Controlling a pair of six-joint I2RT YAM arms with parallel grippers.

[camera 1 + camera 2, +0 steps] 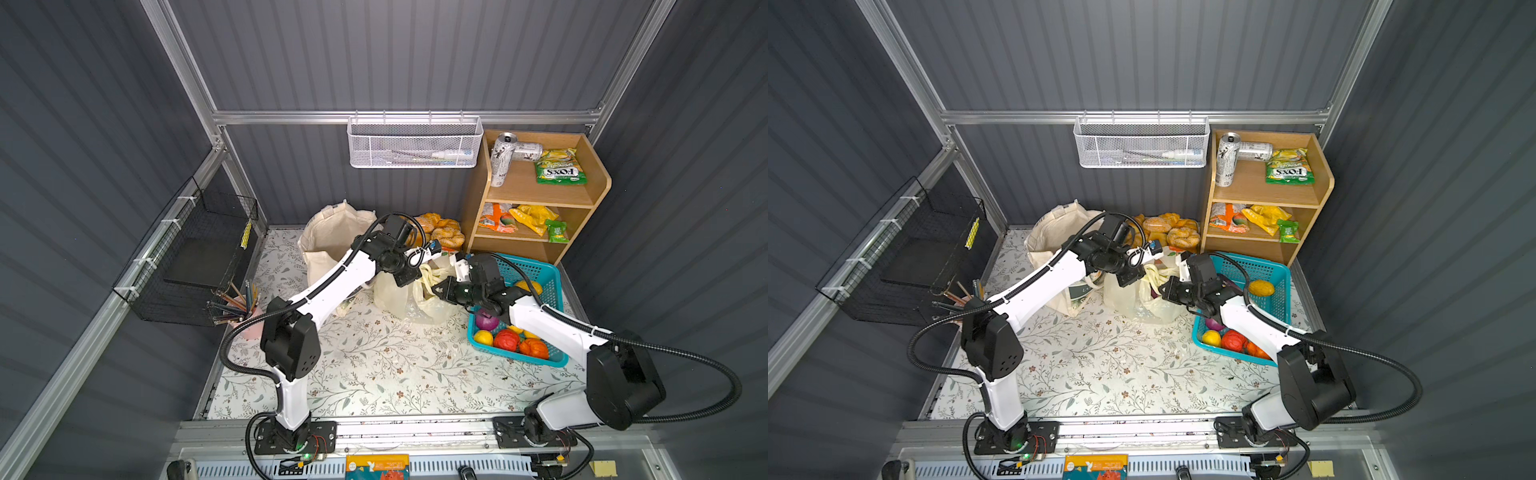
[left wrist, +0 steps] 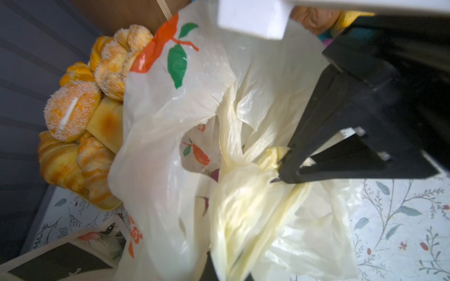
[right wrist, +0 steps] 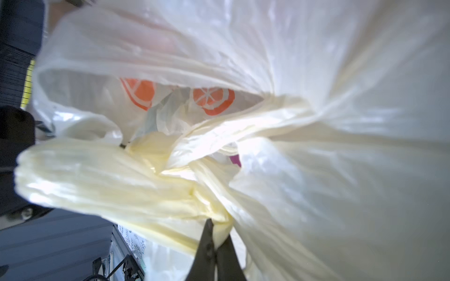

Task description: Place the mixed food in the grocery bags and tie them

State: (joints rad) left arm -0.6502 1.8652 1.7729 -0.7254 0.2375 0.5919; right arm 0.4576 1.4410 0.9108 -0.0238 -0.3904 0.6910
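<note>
The cream-yellow plastic grocery bag (image 1: pixel 399 297) (image 1: pixel 1129 297) stands mid-table, and its two loop handles cross over each other (image 3: pixel 194 175). My left gripper (image 1: pixel 413 280) (image 1: pixel 1133 277) (image 2: pixel 229 270) is shut on one bunched handle (image 2: pixel 233 214). My right gripper (image 1: pixel 437 289) (image 1: pixel 1165 289) (image 3: pixel 218 227) (image 2: pixel 280 175) is shut on the other handle from the right. Something purple (image 2: pixel 215 174) shows inside the bag's mouth. The beige canvas tote (image 1: pixel 332 241) (image 1: pixel 1054 232) stands open behind the left arm. A purple onion (image 1: pixel 486 320) lies in the basket.
A turquoise basket (image 1: pixel 540 270) (image 1: pixel 1268 266) with toy produce sits on the right under my right arm. Toy bread (image 1: pixel 444 230) (image 2: pixel 73 114) is piled at the back. A wooden shelf (image 1: pixel 536 195) holds cans and packets. A pencil cup (image 1: pixel 245 311) stands at the left.
</note>
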